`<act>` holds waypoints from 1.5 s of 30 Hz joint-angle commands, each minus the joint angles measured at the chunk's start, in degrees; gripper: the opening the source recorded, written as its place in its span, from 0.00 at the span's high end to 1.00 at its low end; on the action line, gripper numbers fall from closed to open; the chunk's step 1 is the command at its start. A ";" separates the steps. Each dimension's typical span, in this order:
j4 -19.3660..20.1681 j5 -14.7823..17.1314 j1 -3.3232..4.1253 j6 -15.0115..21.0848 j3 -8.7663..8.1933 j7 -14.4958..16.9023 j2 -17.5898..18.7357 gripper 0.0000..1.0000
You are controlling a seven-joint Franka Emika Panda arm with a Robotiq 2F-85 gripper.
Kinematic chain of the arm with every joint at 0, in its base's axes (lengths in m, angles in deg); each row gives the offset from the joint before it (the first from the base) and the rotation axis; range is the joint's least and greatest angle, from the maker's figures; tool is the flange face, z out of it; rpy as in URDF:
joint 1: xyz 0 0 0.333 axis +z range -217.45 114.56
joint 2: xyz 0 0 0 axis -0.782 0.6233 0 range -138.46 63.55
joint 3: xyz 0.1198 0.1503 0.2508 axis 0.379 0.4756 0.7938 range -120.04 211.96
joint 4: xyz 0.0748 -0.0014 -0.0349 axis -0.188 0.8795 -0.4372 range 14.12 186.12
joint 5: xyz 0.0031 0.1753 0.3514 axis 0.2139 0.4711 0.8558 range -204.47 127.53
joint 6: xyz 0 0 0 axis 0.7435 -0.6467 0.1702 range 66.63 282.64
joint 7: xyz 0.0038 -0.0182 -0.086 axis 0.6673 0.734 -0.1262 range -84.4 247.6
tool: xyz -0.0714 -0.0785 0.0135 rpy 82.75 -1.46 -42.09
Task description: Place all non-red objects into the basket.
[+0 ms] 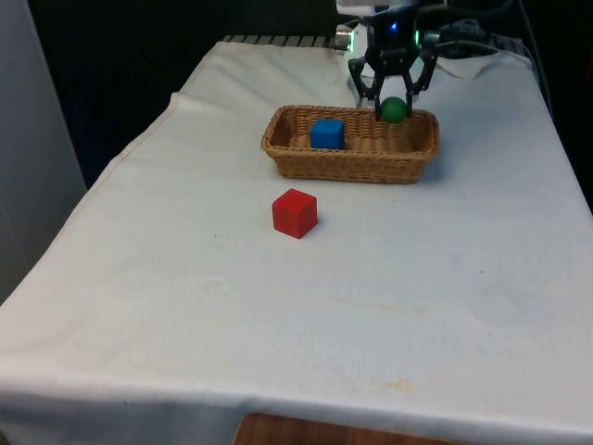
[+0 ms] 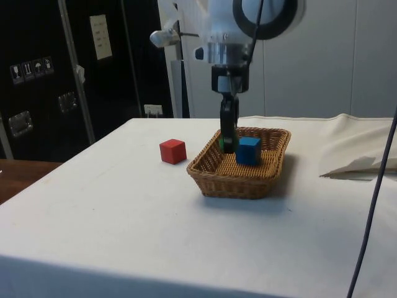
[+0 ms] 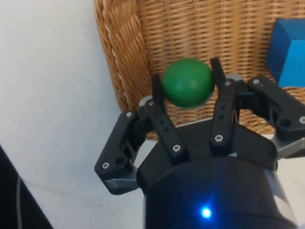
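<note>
Hand [image 3: 188, 88] squeezes the green ball [image 3: 188, 82] between its two fingers. Right under the hand is the wicker basket [image 1: 352, 165], so the ball only needs to drop straight down. Beside the hand, the blue cube [image 1: 327, 133] already sits inside.

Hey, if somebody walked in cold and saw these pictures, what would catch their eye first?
Probably the green ball pinched in the gripper, held over the basket at its end on the front view's right. Next, the blue cube lying inside the basket, and the red cube alone on the white cloth, just outside the basket.
</note>
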 commanded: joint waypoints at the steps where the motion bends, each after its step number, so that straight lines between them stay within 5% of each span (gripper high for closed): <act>1: 0.00 0.00 0.00 0.52 0.06 0.00 0.40 1.00; 10: 0.06 1.72 0.17 5.96 1.03 0.69 5.33 1.00; 11: 0.00 0.06 0.06 5.44 0.52 -0.06 5.50 1.00; 12: 0.06 1.72 0.17 6.25 1.09 0.69 5.73 1.00; 26: -1.09 0.80 -0.06 8.71 0.97 0.17 10.31 1.00; 36: -1.26 0.57 -0.06 8.71 0.86 0.06 10.60 0.00; 45: -1.55 -0.06 0.00 7.22 0.52 -0.23 9.22 0.00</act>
